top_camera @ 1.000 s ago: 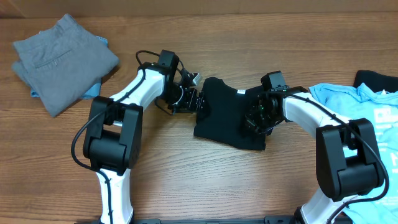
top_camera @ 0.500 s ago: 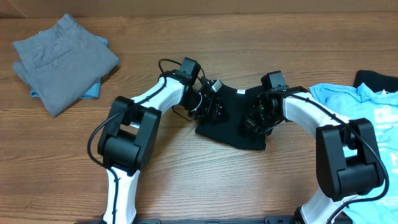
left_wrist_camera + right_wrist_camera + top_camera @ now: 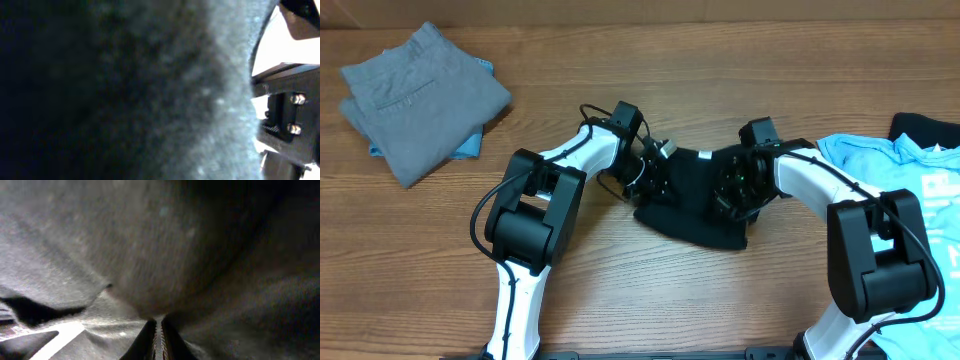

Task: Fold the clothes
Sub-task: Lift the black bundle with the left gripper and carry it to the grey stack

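We see the black T-shirt bunched at the middle of the table. The right end effector is clamped on its right side, pinching cloth. The left end effector meets its left edge; we cannot tell whether it grips. Grey trousers lie far left and a light-blue tee far right.

The left arm and the right arm look alike, each built of smooth white links joined by boxy black joint housings. Thin black cables loop loosely outside the joints. Beside the left wrist camera, a black bracket carries two silver screws. The right pincer has slim dark fingers.
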Controlling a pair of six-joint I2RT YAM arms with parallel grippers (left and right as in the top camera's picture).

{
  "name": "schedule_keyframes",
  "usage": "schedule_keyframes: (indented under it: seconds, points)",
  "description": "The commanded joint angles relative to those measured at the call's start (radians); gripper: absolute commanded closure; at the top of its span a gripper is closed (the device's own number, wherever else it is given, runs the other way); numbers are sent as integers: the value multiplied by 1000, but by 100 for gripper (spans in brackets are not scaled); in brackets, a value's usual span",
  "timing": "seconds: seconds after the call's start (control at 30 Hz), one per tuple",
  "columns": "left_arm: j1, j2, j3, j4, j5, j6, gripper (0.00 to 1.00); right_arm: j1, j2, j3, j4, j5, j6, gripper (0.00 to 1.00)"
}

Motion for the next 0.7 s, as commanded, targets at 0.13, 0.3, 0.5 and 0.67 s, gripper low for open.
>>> schedule_keyframes:
  seconds: [0.13,0.3,0.5,0.67]
  points:
    - [129,-93,196,-171,-54,123,96,2,-200,106,-116,19,-61,89]
    - [250,-190,343,-241,-58,122,96,2,-321,140,-127,18,-60,85]
    - [442,-267,453,-230,-66,122,96,2,-364,140,-154,19,-60,84]
    - [600,-269,481,-128,-77,112,96,2,-363,140,-162,19,-60,84]
